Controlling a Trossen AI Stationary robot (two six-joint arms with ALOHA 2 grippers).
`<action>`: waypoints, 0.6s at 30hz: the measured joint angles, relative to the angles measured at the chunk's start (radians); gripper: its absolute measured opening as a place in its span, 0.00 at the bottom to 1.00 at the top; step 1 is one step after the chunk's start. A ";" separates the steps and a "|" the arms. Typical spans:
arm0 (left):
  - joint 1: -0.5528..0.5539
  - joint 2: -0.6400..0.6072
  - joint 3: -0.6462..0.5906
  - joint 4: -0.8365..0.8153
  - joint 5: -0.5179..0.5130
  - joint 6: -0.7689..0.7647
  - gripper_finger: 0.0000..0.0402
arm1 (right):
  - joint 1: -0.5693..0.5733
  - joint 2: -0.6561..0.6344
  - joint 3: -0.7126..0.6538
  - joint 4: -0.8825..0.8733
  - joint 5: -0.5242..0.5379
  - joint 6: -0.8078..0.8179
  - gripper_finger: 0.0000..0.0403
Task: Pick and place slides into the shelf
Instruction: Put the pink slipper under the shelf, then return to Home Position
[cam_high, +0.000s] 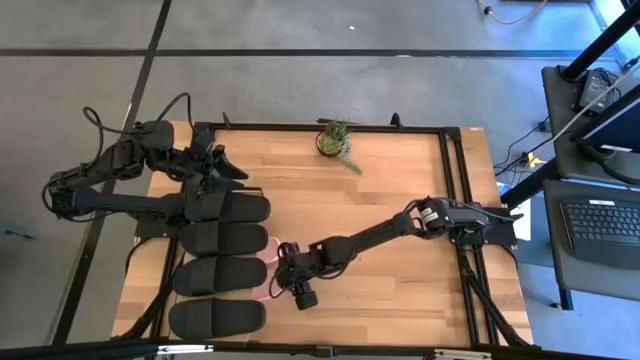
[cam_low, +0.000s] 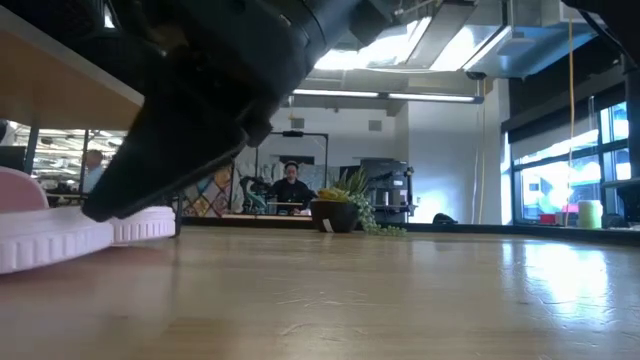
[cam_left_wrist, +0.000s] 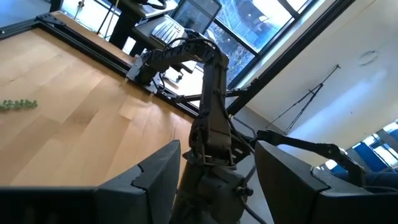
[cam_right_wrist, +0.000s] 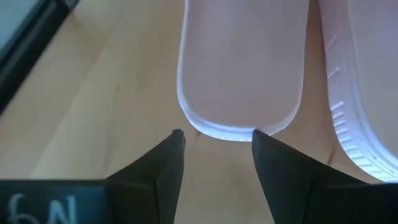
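Two pale pink slides (cam_high: 268, 262) lie side by side on the table, soles down, also in the low view (cam_low: 50, 235). My right gripper (cam_right_wrist: 216, 134) is open and slants down at the rounded end of one pink slide (cam_right_wrist: 242, 68). Its fingertips stand at that end's rim, and the other pink slide (cam_right_wrist: 364, 93) lies beside it. Several black slides (cam_high: 222, 240) lie in a row on the shelf (cam_low: 60, 95) at the table's left. My left gripper (cam_left_wrist: 217, 149) hangs open above them, near the far black slide (cam_high: 232, 208), with nothing between its fingers. My right gripper comes at the pink slide's rounded end (cam_right_wrist: 239, 127) slanting down from the table's right side. One fingertip (cam_right_wrist: 258, 137) stands right at the rim. I cannot tell whether it touches. The slide lies flat on the table.
A small potted plant (cam_high: 336, 140) stands at the table's far edge. Bare wood stretches between it and my right arm (cam_high: 380, 232). A dark frame (cam_high: 455, 160) runs along the table's right side. A person sits far off in the room (cam_low: 291, 185).
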 joint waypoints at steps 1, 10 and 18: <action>0.000 0.000 0.000 0.000 0.000 0.000 0.49 | 0.000 0.000 0.000 0.007 0.000 0.006 0.47; 0.000 0.000 0.000 -0.001 0.000 0.000 0.49 | 0.004 0.000 0.000 0.030 -0.001 0.028 0.47; 0.000 0.000 0.000 -0.003 0.000 0.000 0.49 | 0.002 -0.077 0.000 -0.038 0.050 0.079 0.47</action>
